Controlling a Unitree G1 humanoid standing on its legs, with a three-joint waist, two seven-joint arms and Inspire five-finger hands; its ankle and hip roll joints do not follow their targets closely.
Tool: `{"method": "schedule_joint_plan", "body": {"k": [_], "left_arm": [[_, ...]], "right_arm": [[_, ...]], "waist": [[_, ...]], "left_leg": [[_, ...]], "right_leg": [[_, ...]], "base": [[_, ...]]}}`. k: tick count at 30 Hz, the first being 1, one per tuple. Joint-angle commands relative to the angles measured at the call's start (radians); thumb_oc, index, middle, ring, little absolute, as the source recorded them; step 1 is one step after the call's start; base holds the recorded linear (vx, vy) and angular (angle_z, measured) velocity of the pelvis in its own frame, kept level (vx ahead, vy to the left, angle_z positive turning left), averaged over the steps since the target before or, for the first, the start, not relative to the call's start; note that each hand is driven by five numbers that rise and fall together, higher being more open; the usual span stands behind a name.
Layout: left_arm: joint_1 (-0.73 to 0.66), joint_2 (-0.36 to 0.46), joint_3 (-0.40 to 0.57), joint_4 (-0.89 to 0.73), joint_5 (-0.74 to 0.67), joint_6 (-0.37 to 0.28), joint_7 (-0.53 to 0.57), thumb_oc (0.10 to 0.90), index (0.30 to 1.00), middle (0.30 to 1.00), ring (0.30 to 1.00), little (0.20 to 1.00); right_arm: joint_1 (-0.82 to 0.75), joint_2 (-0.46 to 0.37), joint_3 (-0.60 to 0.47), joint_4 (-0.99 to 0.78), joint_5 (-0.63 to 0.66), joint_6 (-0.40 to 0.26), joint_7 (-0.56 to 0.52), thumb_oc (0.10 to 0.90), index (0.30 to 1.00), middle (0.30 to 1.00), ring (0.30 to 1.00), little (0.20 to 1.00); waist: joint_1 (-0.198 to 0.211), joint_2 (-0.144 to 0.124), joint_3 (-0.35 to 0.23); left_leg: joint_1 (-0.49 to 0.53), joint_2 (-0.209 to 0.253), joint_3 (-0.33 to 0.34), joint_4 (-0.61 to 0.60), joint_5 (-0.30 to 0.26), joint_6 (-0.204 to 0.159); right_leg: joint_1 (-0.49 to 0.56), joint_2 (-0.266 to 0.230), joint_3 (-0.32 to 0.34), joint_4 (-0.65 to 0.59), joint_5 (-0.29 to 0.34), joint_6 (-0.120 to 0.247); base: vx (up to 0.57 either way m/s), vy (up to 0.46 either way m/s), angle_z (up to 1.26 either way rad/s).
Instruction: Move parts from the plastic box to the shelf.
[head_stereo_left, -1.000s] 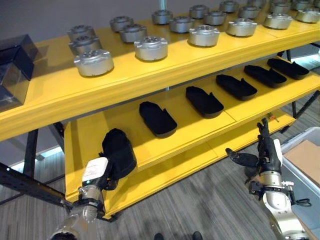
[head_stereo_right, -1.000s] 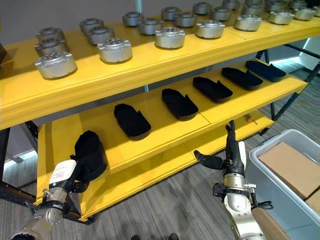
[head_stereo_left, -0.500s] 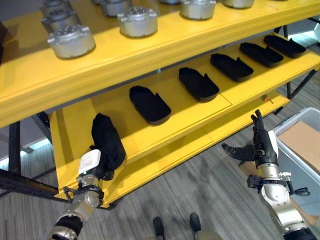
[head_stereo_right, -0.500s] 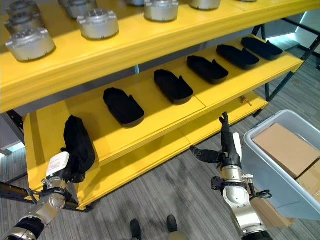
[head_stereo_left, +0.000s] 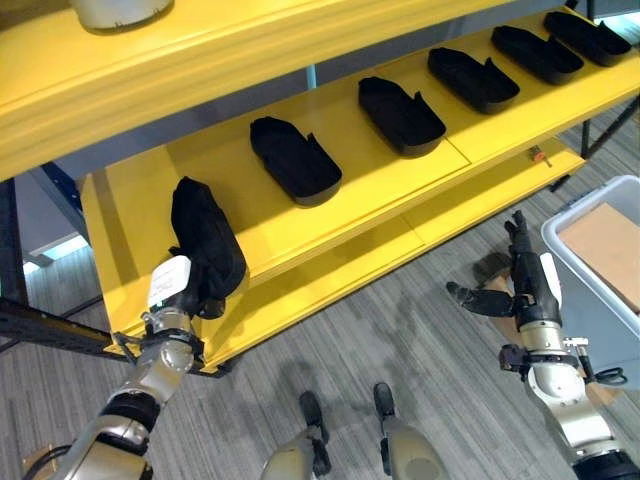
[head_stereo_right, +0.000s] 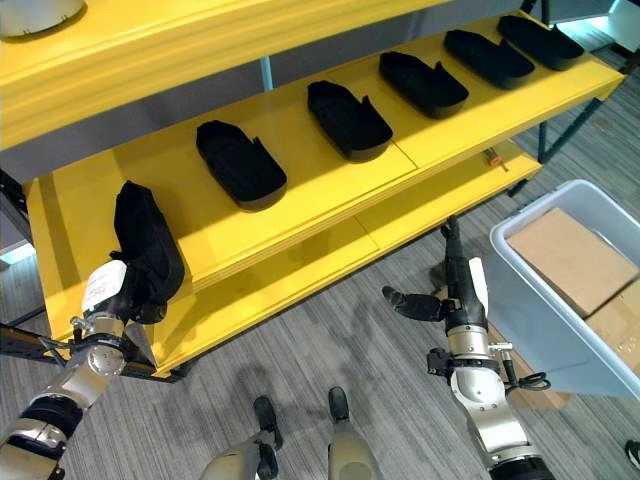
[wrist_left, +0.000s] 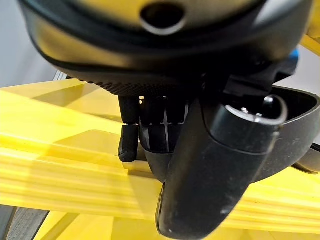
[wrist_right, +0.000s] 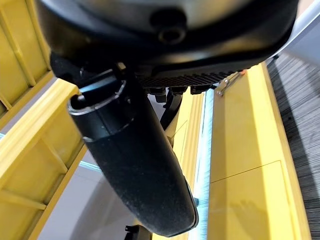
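Both eye views look steeply down from the head at the yellow shelf (head_stereo_left: 330, 215) and floor — the same scene, slightly offset. Each wrist view sits right behind its own hand, facing the shelf's yellow boards — very close.

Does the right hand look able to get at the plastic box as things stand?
Probably yes: the right hand hangs open over a cardboard box on the floor, right beside the plastic box, with nothing between them.
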Motion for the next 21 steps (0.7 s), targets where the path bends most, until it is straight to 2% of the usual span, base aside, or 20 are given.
{"method": "schedule_joint_plan", "body": {"k": [1, 6, 10, 21], "left_arm": [[0.020, 0.038, 0.070, 0.187, 0.013, 0.179, 0.015, 0.400, 0.300, 0.300, 0.300, 0.300], [0.032, 0.106, 0.112, 0.147, 0.079, 0.204, -0.012, 0.400, 0.300, 0.300, 0.300, 0.300], [0.049, 0.176, 0.150, 0.102, 0.100, 0.214, -0.040, 0.400, 0.300, 0.300, 0.300, 0.300], [0.151, 0.248, 0.268, -0.008, 0.163, 0.206, -0.037, 0.400, 0.300, 0.300, 0.300, 0.300]], "right_arm": [[-0.103, -0.066, -0.062, -0.079, -0.007, -0.113, -0.021, 0.900, 1.000, 1.000, 1.000, 1.000], [-0.070, -0.064, -0.085, -0.095, -0.001, -0.099, 0.003, 0.900, 1.000, 1.000, 1.000, 1.000], [-0.048, -0.067, -0.095, -0.108, -0.003, -0.072, 0.018, 0.900, 1.000, 1.000, 1.000, 1.000], [0.025, -0.056, -0.134, -0.140, 0.005, -0.025, 0.066, 0.900, 1.000, 1.000, 1.000, 1.000]], "waist": [[-0.017, 0.022, -0.030], [-0.008, 0.027, -0.037], [0.003, 0.042, -0.053], [0.022, 0.063, -0.086]], "left_leg": [[0.159, 0.031, -0.032, 0.028, -0.050, 0.059], [0.168, 0.027, -0.038, 0.039, -0.052, 0.057], [0.177, 0.023, -0.039, 0.043, -0.046, 0.053], [0.222, 0.019, -0.056, 0.028, -0.037, 0.045]], "right_leg": [[0.064, 0.037, 0.008, -0.090, 0.062, 0.067], [0.084, 0.033, -0.002, -0.090, 0.059, 0.068], [0.099, 0.027, -0.012, -0.088, 0.055, 0.065], [0.146, 0.020, -0.039, -0.094, 0.050, 0.066]], "base": [[0.02, -0.016, 0.24], [0.06, -0.014, -0.04], [0.08, 0.009, -0.05], [0.09, -0.007, 0.06]]}}
